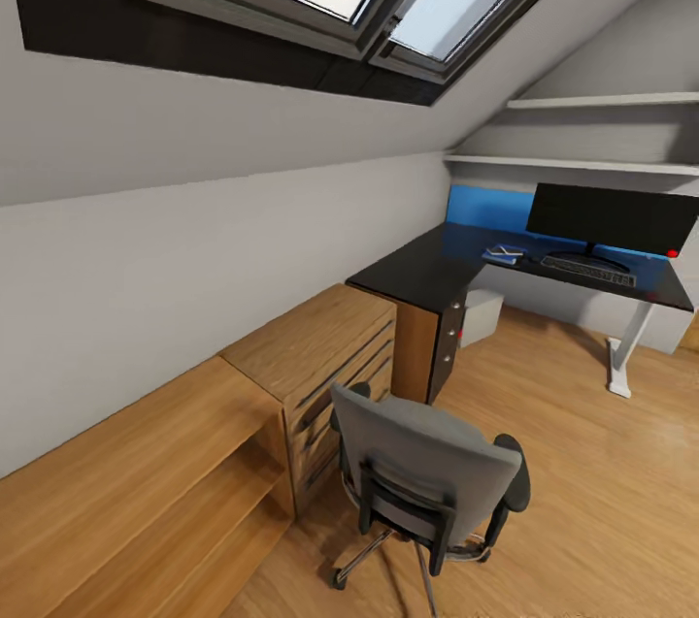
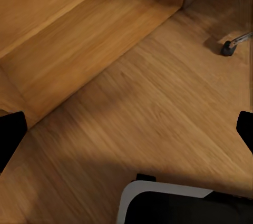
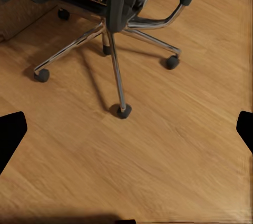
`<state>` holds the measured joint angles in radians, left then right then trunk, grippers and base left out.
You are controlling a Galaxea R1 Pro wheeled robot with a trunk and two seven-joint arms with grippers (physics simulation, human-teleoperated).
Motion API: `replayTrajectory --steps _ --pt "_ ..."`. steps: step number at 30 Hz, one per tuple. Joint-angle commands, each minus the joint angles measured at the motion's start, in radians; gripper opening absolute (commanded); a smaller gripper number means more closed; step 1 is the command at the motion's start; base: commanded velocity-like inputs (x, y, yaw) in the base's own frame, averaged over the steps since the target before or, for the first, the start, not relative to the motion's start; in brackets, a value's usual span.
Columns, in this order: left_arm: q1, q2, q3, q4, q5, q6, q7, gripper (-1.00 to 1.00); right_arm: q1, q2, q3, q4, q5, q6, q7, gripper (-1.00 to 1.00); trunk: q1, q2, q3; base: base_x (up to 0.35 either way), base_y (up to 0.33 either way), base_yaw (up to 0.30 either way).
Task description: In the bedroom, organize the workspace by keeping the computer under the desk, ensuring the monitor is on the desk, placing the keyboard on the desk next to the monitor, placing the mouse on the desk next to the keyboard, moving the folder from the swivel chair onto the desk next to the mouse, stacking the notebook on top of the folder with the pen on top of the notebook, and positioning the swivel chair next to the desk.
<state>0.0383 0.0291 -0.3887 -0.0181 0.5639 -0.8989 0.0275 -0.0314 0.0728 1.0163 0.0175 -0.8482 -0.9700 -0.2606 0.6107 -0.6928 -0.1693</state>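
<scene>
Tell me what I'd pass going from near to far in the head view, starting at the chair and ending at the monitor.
swivel chair → light oak cabinet → desk → blue folder → keyboard → monitor
</scene>
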Motion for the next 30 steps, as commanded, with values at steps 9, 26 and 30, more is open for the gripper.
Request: replayTrajectory --steps 9,26,30 --pt "0.0 0.001 -0.009 -0.002 0.006 -0.002 0.003 1.0 -0.001 0.001 0.008 0.002 0.001 -0.001 -0.009 1.0 0.0 -0.001 -0.007 0.007 0.006 -0.271" --pt "0.0 0.0 -0.009 -0.002 0.005 -0.001 0.002 1.0 -0.001 0.001 0.008 0.002 0.001 0.0 -0.009 1.0 0.0 -0.001 -0.019 0.0 0.0 -0.27" --pt "0.001 0.0 -0.01 -0.002 0.006 -0.001 0.002 1.0 -0.001 0.001 0.008 0.002 0.001 0.0 -0.009 1.0 0.0 -0.001 -0.022 0.0 0.0 -0.269"
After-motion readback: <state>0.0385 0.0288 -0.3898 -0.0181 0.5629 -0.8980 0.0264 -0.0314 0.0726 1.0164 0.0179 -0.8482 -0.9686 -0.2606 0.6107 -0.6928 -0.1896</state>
